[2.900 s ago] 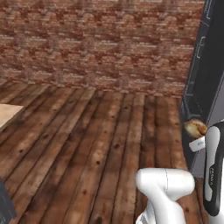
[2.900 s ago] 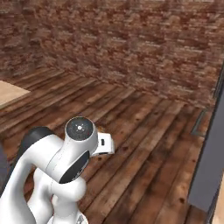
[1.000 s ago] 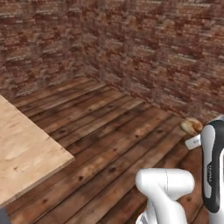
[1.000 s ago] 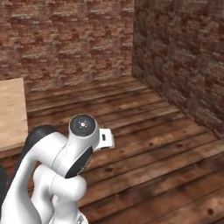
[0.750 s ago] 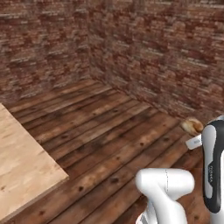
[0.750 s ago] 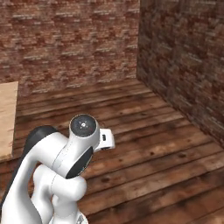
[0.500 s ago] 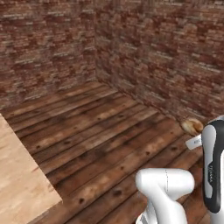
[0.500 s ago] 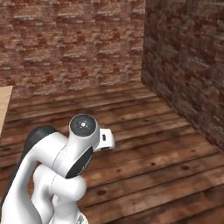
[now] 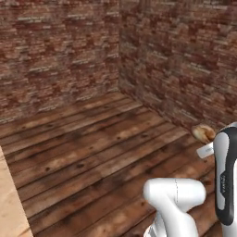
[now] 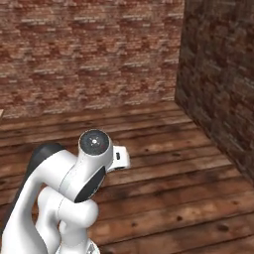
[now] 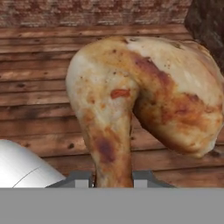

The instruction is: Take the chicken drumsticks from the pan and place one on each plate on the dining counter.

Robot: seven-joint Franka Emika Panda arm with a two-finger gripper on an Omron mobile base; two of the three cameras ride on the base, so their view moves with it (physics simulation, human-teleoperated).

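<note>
**Drumstick pinched in the fingers above plank floor**

Golden-brown roasted chicken drumstick [image 11: 140,96] large in the hand view, bulbous meaty end up and to the right, thinner bone end running down between the two small dark fingers [image 11: 83,179] at the bottom edge; fingers pressed in close on either side of the bone, pinching it; skin mottled tan and pale cream with darker brown scorch patches and one small reddish fleck near the middle.

Same drumstick [image 9: 202,133] seen small at the right edge of the left base view, poking out just beside the white arm's dark-striped upper link [image 9: 225,180], raised off the floor and touching nothing else in sight; white rounded elbow joint [image 9: 175,193] low in that view; in the right base view, round dark-capped joint [image 10: 94,144] at lower left, with the white arm body curving down beneath it.

Dark reddish-brown wooden plank floor [image 9: 92,157] beneath and ahead, boards running toward the corner of the room; rough red-brown brick walls [image 10: 89,54] meeting at a corner in both base views; sliver of light wood-grain surface [image 9: 8,208] at the lower left edge of the left base view, well apart from the drumstick, its top only partly visible; plates and pan impossible to locate from these views.
</note>
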